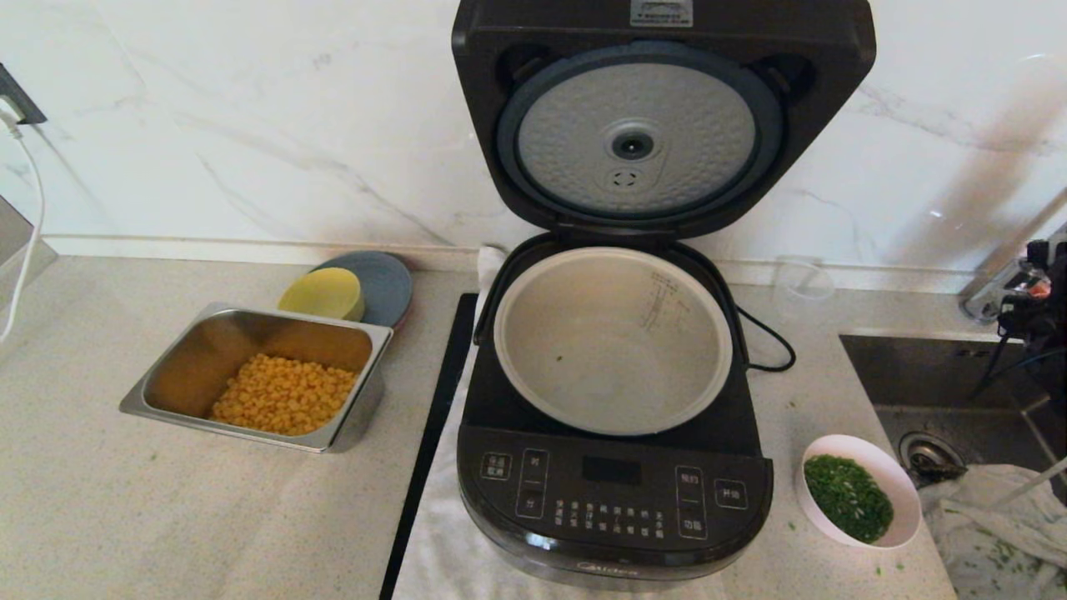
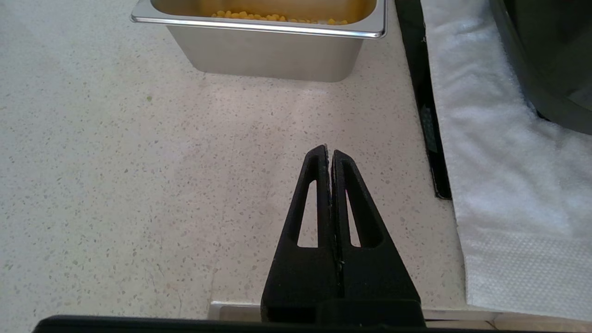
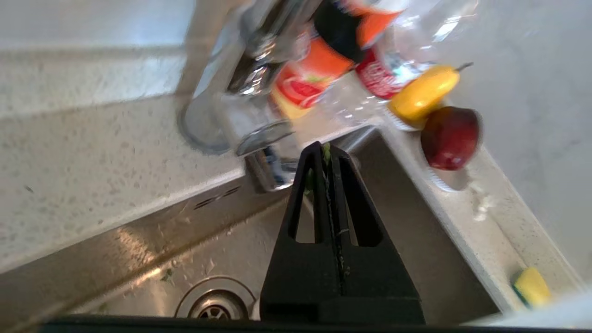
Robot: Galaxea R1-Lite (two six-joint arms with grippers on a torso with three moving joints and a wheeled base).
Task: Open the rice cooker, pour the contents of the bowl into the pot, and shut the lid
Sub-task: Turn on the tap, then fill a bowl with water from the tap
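The dark rice cooker (image 1: 613,492) stands at the middle of the counter with its lid (image 1: 663,125) swung upright, dimpled silver underside facing me. Its grey-beige pot (image 1: 613,342) holds only a speck or two. Right of the cooker's front sits the white bowl (image 1: 896,483), filled with chopped green herbs (image 1: 849,497). My right gripper (image 3: 326,152) hangs shut over the sink, well behind the bowl, with a few green bits stuck at its tips. The left gripper (image 2: 329,152) is shut and holds nothing, low over bare counter left of the cooker; the head view does not show it.
A steel tray of corn (image 1: 258,375) sits left of the cooker, with a yellow dish (image 1: 323,293) on a grey plate behind it. A white towel (image 2: 499,162) lies under the cooker. The sink (image 1: 942,367), a faucet (image 3: 231,92), bottles and fruit (image 3: 451,136) are on the right.
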